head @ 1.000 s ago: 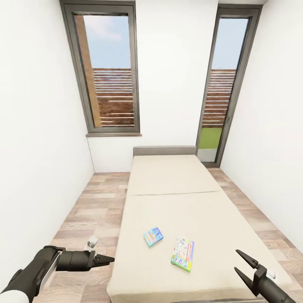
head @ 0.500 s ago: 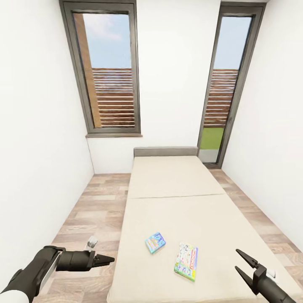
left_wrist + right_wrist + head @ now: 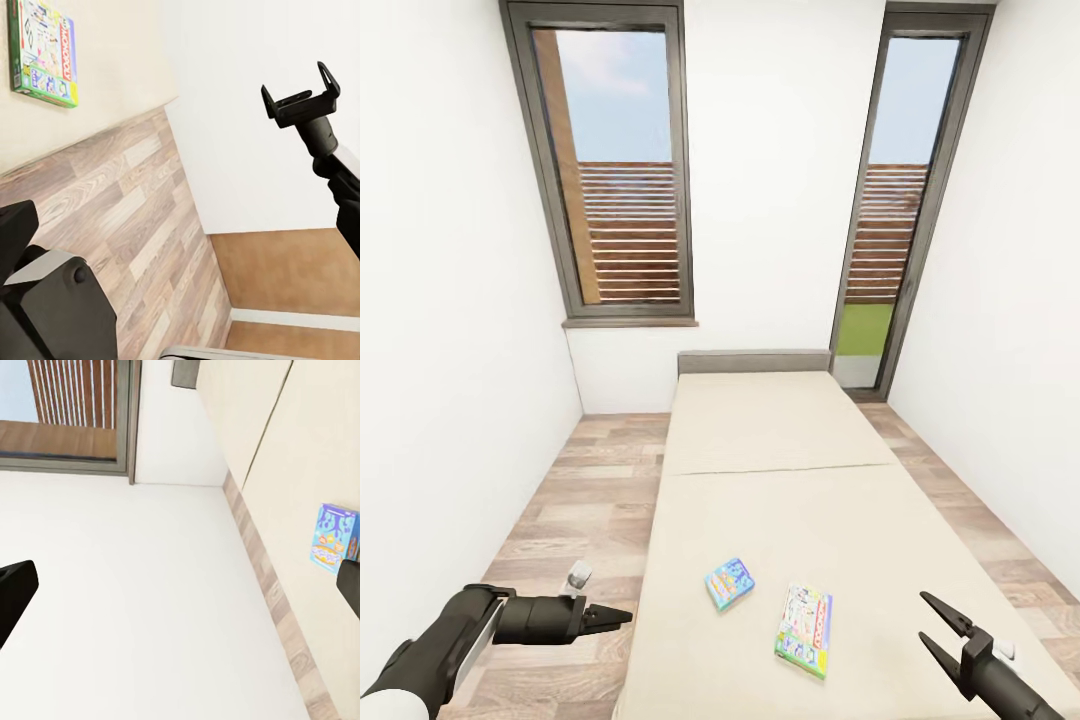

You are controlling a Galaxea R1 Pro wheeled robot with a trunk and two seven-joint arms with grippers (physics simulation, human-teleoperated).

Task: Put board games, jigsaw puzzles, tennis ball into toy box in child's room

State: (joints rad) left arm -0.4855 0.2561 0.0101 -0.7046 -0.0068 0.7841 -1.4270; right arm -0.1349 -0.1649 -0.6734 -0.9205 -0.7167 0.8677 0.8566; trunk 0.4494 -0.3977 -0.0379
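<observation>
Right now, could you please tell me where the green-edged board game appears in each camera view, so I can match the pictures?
Head view: the green-edged board game lies flat on the bed, near its foot, right of the light blue board game.
Left wrist view: in the upper-left corner, on the bed's beige surface.
Right wrist view: not in it.
Shared landmark: the bed's beige mattress.
</observation>
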